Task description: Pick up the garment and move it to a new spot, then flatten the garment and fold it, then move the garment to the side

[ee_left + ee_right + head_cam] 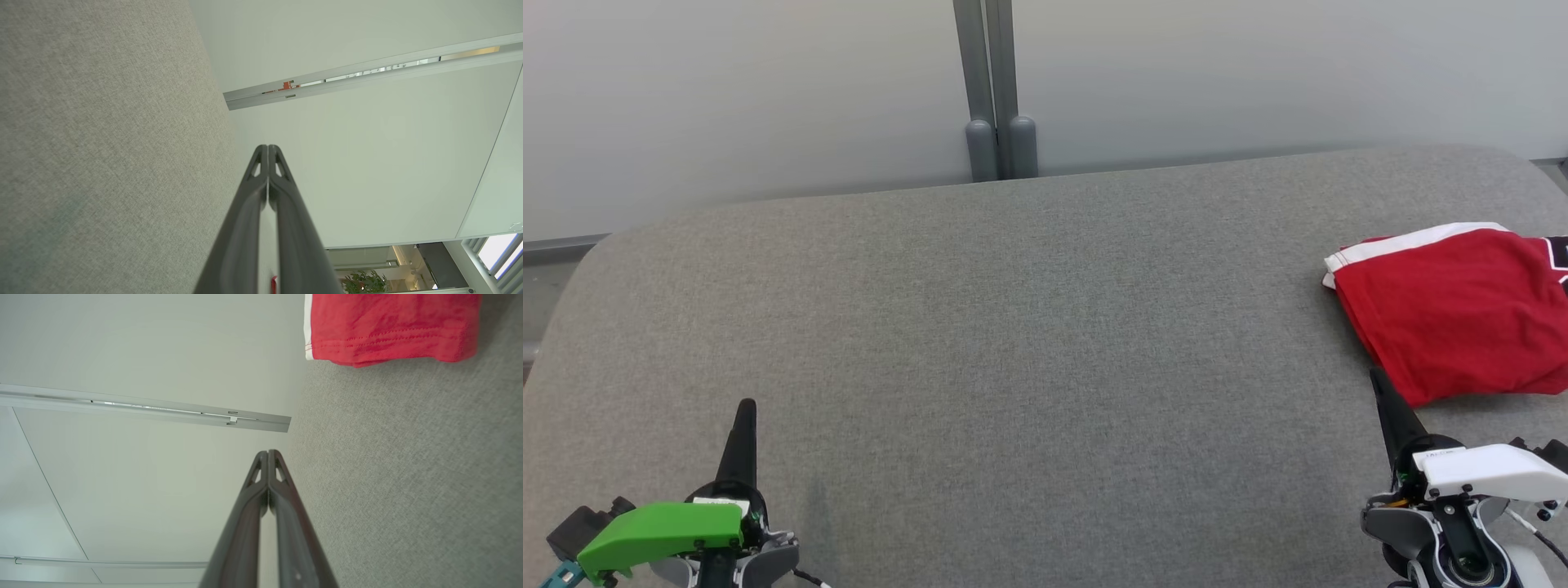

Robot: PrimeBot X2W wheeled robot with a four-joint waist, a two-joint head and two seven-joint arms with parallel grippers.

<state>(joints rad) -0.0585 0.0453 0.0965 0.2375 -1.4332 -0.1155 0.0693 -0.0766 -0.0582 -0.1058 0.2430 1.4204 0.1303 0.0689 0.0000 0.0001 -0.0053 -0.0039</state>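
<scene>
left gripper [746, 407]: pressed together, 7 o'clock.
right gripper [1377, 377]: pressed together, 4 o'clock.
garment [1454, 310]: folded red, 3 o'clock on counter [1013, 327].
risk: i fear my right gripper snagging it, undoing folds.

The left gripper [746, 406], at seven o'clock in the head view, has long dark fingers [739, 453] that narrow to a point. A bright green cover [658, 531] with small dark screws sits over its grey metal base. At nine o'clock of this cover there is a black block [582, 527], with a teal piece [556, 576] under it. The right gripper [1375, 376], at five o'clock, has the same dark fingers but a white cover [1490, 469] with dark screws. A thin dark cable [1556, 551] leaves it at four o'clock. In the wrist views each finger shows a triangular cut-out [256, 169] near its tip.
</scene>
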